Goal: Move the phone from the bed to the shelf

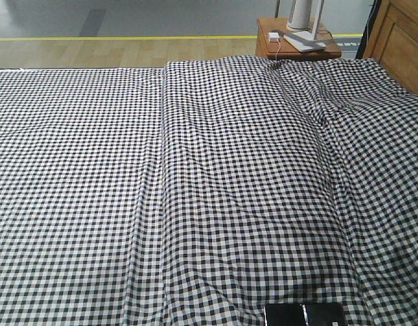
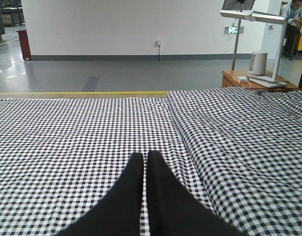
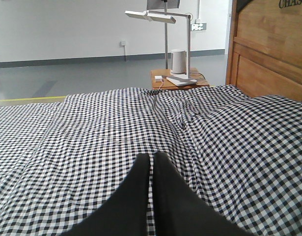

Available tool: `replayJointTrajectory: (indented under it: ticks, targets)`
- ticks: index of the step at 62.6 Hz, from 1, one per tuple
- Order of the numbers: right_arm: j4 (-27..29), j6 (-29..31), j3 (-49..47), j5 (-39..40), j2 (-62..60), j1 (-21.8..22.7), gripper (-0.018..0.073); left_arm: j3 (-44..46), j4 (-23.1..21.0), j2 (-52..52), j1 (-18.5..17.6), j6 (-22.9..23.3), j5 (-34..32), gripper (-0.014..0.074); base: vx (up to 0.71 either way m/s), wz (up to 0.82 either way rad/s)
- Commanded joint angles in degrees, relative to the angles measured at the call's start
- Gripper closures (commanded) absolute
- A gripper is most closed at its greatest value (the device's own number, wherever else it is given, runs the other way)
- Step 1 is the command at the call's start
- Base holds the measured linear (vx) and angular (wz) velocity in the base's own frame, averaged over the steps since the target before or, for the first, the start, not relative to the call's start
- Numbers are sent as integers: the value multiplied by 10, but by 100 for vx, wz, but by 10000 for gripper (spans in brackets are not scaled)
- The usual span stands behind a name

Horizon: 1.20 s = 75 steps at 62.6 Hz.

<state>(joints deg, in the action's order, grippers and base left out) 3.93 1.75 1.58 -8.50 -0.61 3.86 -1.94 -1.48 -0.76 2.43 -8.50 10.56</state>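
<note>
The phone (image 1: pixel 304 315) is seen flat at the near edge of the bed (image 1: pixel 195 204), its long axis laid along that edge, while the left gripper (image 2: pixel 145 158) and right gripper (image 3: pixel 151 158) are held closed, empty, above the sheet.

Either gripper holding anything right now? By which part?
Nothing held. The left gripper and right gripper are both shut with nothing between the fingers, above the bed. What looks like the phone lies on it, ungripped.
</note>
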Motion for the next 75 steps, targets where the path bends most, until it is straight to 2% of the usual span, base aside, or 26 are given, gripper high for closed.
replayJointTrajectory:
  ticks: [1,75]
  targets:
    - [-3,3,3,42,-6,3,564,12,-5,-8,-2,3,-41,595,0,0]
    - [-3,3,3,42,-6,3,564,12,-5,-8,-2,3,-41,595,0,0]
